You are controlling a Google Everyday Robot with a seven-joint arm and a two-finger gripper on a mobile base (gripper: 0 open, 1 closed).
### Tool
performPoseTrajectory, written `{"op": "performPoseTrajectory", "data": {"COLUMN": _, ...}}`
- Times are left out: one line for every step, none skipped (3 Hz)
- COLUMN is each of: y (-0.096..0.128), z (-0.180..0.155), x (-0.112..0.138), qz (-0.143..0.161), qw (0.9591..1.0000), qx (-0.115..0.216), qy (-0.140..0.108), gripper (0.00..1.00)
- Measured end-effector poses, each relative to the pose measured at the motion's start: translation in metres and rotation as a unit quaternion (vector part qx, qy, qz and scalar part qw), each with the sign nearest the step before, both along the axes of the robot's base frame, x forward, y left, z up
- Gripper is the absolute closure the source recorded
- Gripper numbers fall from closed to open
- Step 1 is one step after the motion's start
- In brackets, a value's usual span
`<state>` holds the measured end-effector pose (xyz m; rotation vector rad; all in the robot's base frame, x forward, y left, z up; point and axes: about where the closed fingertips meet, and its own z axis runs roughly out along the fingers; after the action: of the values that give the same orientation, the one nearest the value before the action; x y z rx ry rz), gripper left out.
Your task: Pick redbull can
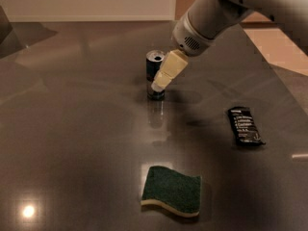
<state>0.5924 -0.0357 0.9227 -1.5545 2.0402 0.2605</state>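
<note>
The redbull can stands upright on the dark table, a little back of the middle; it is slim and dark blue with a silver top. My gripper comes down from the upper right on a white arm. Its cream-coloured end lies across the can's right front side and covers part of it. Whether it touches the can cannot be told.
A flat black wrapper lies on the table to the right. A green sponge with a pale underside lies near the front. The table's right edge runs diagonally past the wrapper, with lighter floor beyond.
</note>
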Motion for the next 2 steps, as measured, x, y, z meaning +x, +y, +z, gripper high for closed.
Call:
{"op": "performPoseTrajectory", "data": {"y": 0.0088, "z": -0.0080, "x": 0.0096, "qz": -0.001, "qw": 1.0000, "qx": 0.004, "qy": 0.001, "gripper": 0.00}}
{"op": "performPoseTrajectory", "data": {"y": 0.0149, "z": -0.0116, "x": 0.0145, "qz": 0.001, "qw": 0.9999, "qx": 0.009, "qy": 0.006, "gripper": 0.16}}
